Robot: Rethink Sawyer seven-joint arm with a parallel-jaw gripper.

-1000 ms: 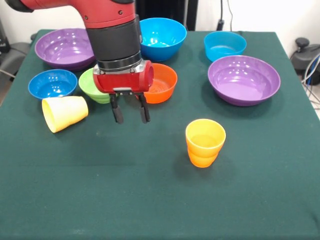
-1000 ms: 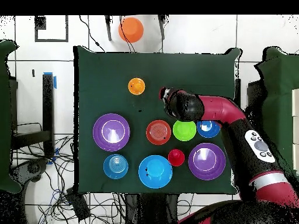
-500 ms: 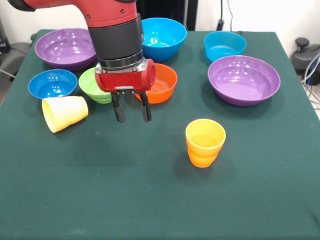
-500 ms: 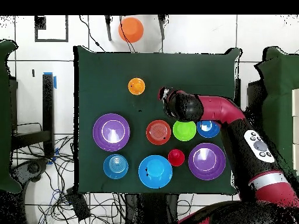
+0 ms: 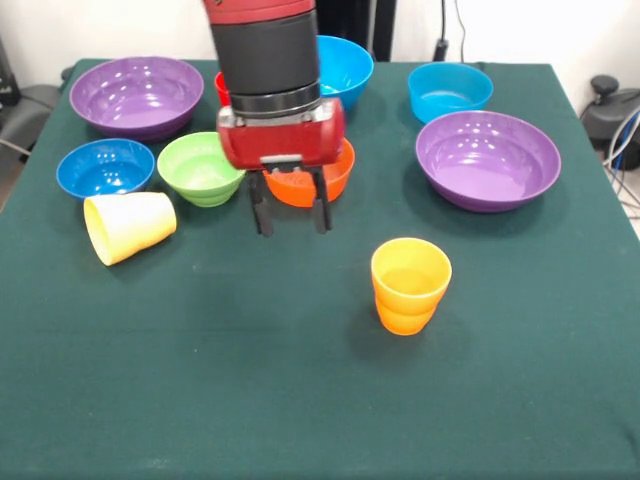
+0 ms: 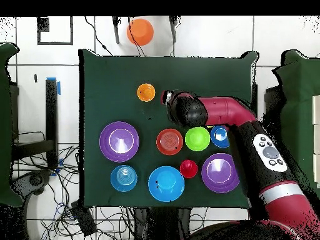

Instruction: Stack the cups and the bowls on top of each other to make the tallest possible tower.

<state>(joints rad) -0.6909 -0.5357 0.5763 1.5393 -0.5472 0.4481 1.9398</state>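
My gripper [image 5: 290, 212] hangs open and empty over the green cloth, just in front of the orange bowl [image 5: 300, 185]. The orange cup [image 5: 410, 285] stands upright, right of the gripper and nearer the camera. The yellow cup [image 5: 128, 225] lies on its side at the left. The red cup [image 5: 221, 88] peeks out behind my arm. The green bowl [image 5: 200, 167], dark blue bowl [image 5: 105, 167], two purple bowls [image 5: 137, 95] [image 5: 488, 158], large blue bowl [image 5: 345, 65] and cyan bowl [image 5: 450, 90] sit apart. No tower shows. In the overhead view my arm [image 6: 212, 112] hides the yellow cup.
The table [image 5: 300, 400] has bare cloth across its near half. In the overhead view the orange cup [image 6: 145, 92] is left of my gripper [image 6: 167, 97]. An orange object [image 6: 140, 30] sits on the floor beyond the table's edge.
My gripper has moved right in the front view, from in front of the green bowl to in front of the orange bowl. It stays open. No cup or bowl has moved.
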